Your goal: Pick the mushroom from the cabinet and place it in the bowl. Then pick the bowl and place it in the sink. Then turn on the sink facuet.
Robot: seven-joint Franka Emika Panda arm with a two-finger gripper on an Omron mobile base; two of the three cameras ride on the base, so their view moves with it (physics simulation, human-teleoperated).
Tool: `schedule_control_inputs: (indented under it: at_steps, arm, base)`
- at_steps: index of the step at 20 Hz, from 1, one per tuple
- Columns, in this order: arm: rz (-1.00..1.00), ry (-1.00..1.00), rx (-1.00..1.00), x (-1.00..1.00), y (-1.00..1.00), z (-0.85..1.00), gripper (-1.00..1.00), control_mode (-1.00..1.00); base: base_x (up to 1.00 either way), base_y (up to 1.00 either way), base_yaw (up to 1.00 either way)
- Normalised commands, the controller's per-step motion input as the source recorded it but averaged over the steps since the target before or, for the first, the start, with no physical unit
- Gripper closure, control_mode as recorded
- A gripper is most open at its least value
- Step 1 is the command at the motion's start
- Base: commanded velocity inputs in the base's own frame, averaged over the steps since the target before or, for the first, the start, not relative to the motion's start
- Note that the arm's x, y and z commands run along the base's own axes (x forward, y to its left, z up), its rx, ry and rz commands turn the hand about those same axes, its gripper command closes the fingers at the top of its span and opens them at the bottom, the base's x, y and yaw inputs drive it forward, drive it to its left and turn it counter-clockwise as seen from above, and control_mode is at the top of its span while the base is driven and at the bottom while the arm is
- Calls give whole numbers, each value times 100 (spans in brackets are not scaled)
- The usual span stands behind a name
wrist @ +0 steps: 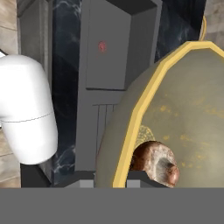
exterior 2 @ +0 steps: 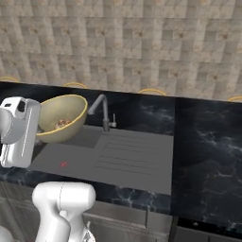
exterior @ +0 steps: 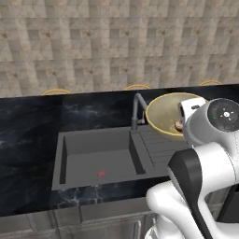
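The pale yellow-tan bowl (exterior: 165, 112) hangs tilted above the ribbed drainboard (exterior: 156, 147) of the dark grey sink (exterior: 100, 156), just right of the faucet. The reddish-brown mushroom (exterior: 179, 125) lies inside it near the lower rim. In the hand view my gripper (wrist: 117, 179) is shut on the bowl (wrist: 188, 109), its rim running between the two dark fingertips (wrist: 141, 176), with the mushroom (wrist: 157, 162) just inside. From the right base view the bowl (exterior 2: 59, 113) and mushroom (exterior 2: 62, 124) sit beside my white hand. The cabinet is below the counter.
A grey bent faucet (exterior: 137, 109) stands at the back edge between basin and drainboard. Black marble counter (exterior 2: 208, 142) surrounds the sink, with a tiled wall behind. A small red mark (exterior: 101, 173) lies on the basin floor. Yellow arcs (exterior: 137, 87) line the counter's back edge.
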Motion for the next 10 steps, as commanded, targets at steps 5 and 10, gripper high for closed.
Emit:
schedule_control_inputs:
  at_steps: [5,10]
  arm:
    - [0,0,0,0,0,0,100,100]
    - [-1,0,1,0,0,-3,100,-100]
  base:
    - [17,0,-14]
    - [11,0,-6]
